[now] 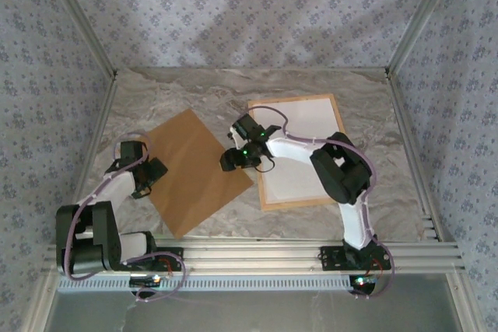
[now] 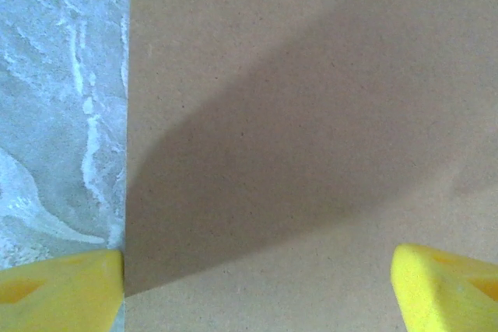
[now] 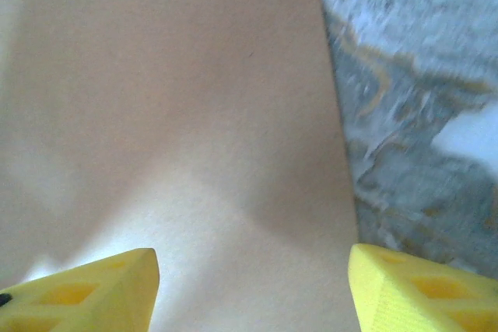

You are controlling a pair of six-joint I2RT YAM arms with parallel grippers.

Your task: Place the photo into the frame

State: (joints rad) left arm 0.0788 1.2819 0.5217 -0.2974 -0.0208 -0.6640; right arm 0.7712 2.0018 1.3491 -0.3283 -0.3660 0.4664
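Note:
The frame (image 1: 296,204), thin light wood, lies flat at the right of the table with a white sheet (image 1: 299,141) inside it. The photo's coastal picture is out of view. A plain brown backing board (image 1: 191,169) lies skewed at centre left. My left gripper (image 1: 150,176) is low over the board's left edge (image 2: 128,153), open (image 2: 257,270), one yellow finger (image 2: 70,289) at the edge and the other over the board. My right gripper (image 1: 231,159) hovers at the board's right corner, open (image 3: 253,270), above a pale tan sheet (image 3: 171,114) whose edge meets the marble.
The grey marble tabletop (image 1: 179,91) is walled by patterned panels at the back and both sides. An aluminium rail (image 1: 272,254) runs along the near edge by the arm bases. My right arm (image 1: 342,172) reaches across the frame's middle.

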